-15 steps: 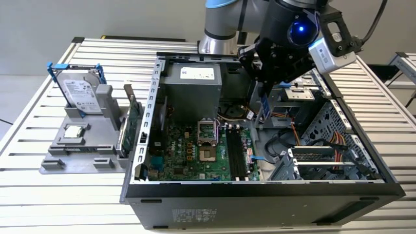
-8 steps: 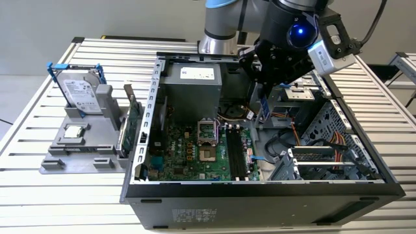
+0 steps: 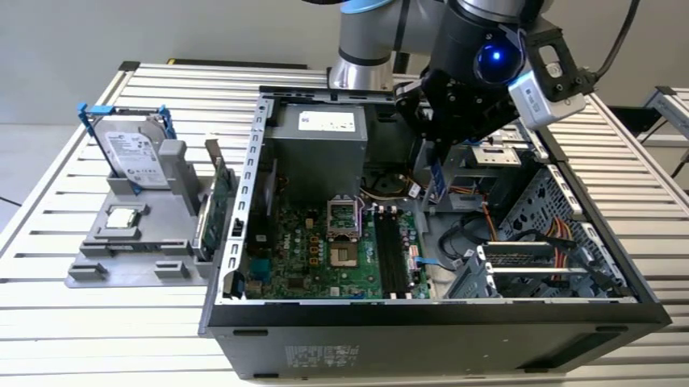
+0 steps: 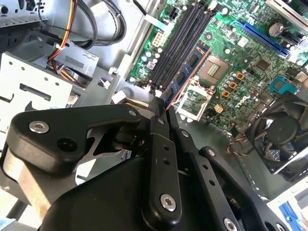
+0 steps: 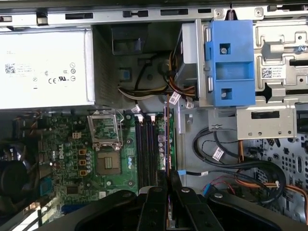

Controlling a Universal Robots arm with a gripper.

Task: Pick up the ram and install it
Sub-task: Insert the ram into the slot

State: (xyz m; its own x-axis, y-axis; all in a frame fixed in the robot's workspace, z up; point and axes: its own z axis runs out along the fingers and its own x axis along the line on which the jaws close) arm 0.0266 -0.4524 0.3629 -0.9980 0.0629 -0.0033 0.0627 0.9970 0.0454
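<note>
The ram (image 4: 192, 65) is a thin blue-edged stick with black chips, and my gripper (image 4: 161, 103) is shut on one end of it. In the exterior view the ram (image 3: 437, 179) hangs on edge below the gripper (image 3: 440, 149), above the open computer case (image 3: 431, 310). In the first wrist view the ram (image 5: 167, 139) shows edge-on, lined up along the black memory slots (image 5: 147, 149) and beside them, with the gripper (image 5: 168, 180) nearer the camera. The memory slots (image 3: 393, 250) lie on the green motherboard (image 3: 312, 258), lower than the ram.
The grey power supply (image 3: 323, 133) fills the case's far left corner. A blue drive bracket (image 5: 230, 62) and coloured cables (image 5: 250, 168) sit close to the slots. Outside the case, a hard drive in a blue frame (image 3: 135, 153) and a green card (image 3: 221, 205) stand on a grey holder (image 3: 129, 258).
</note>
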